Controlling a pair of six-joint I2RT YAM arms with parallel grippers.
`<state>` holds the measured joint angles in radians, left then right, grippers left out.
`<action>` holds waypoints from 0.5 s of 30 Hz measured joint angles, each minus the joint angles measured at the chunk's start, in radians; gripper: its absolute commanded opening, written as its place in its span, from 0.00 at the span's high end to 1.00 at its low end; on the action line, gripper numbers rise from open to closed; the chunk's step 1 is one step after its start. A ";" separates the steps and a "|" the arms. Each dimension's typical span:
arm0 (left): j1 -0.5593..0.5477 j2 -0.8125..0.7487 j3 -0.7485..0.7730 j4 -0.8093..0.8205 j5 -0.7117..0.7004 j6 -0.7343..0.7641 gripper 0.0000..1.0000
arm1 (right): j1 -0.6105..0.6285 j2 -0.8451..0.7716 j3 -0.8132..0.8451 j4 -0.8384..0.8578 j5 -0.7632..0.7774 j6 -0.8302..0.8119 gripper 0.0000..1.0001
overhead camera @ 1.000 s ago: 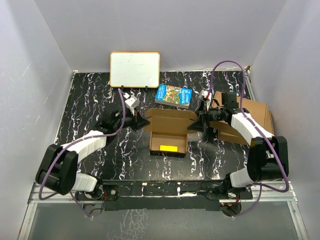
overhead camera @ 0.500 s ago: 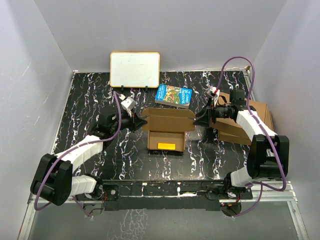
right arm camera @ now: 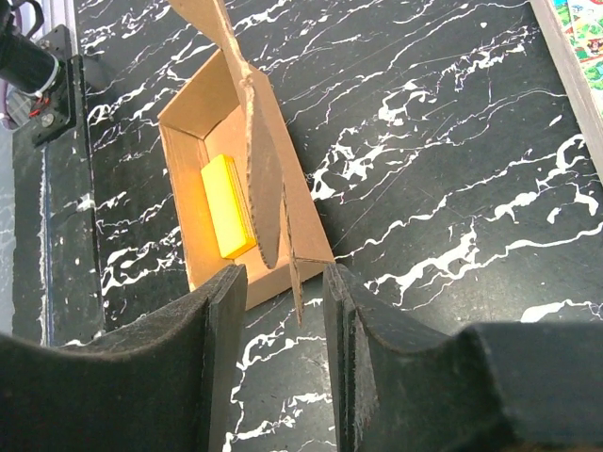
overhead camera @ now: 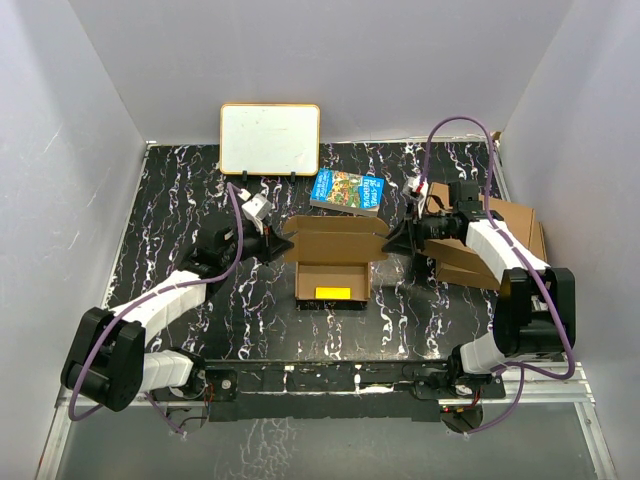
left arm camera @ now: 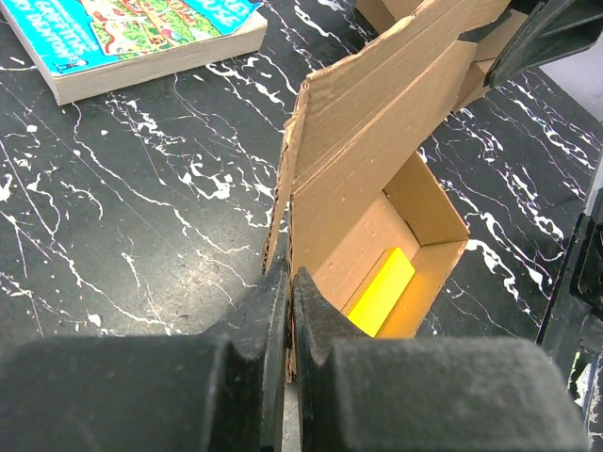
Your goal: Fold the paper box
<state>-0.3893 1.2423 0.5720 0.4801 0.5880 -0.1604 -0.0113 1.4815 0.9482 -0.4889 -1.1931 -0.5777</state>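
1. The paper box (overhead camera: 335, 265) sits open-topped in the middle of the black marbled table (overhead camera: 180, 200). One yellow block (overhead camera: 335, 293) lies flat inside near its near wall, and a tall panel rises at the box's far side.
2. The left gripper (left arm camera: 287, 282) is at the box's left. Its jaws are pressed together on the edge of the left flap, and the pinched strip is hidden between the fingers.
3. The right gripper (right arm camera: 283, 278) is at the box's right. Its jaws are partly apart astride the right flap's edge, with a gap showing on each side of the card.
4. On the right of the table, brown cardboard (overhead camera: 505, 235) lies partly hidden behind the right arm, so the pieces cannot be counted.
5. Beyond the box lies one picture book (overhead camera: 348, 190).
6. One whiteboard (overhead camera: 270, 138) stands at the far edge.
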 measured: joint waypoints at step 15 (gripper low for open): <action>0.000 0.000 0.001 -0.018 0.000 -0.003 1.00 | 0.056 0.000 0.000 0.016 0.048 0.004 0.88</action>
<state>-0.3889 1.2423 0.5728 0.4625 0.5877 -0.1631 0.0452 1.4815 0.9485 -0.4732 -1.1454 -0.5739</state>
